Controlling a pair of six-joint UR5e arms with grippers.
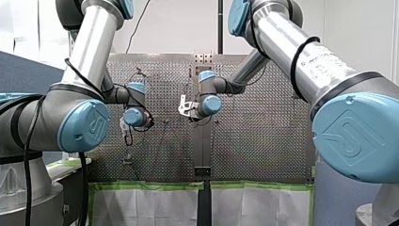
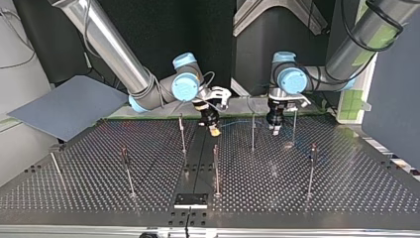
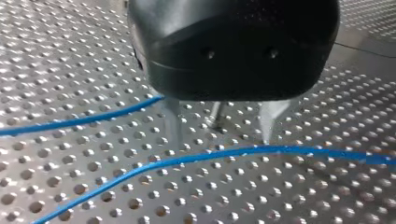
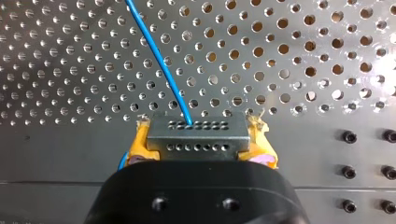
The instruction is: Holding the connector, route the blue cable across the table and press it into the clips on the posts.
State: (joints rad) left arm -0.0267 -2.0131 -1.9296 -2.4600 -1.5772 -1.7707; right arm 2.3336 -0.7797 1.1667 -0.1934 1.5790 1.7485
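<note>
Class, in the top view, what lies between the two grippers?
Seen in the top view: a thin post and the blue cable lie between my right gripper and my left gripper.

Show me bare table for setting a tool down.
Top view: bare table at the near right corner beyond the rightmost post, and between the near-left post and middle post. Crowded at the far edge: my right gripper, my left gripper, blue cable.

You can't read the clips on the posts point(image 2: 252, 131), they're too small. Blue cable point(image 3: 243, 151) runs out of view past my left gripper point(image 3: 221, 139). The connector point(image 4: 196, 140) has its base hidden behind my right gripper point(image 4: 201, 138).
</note>
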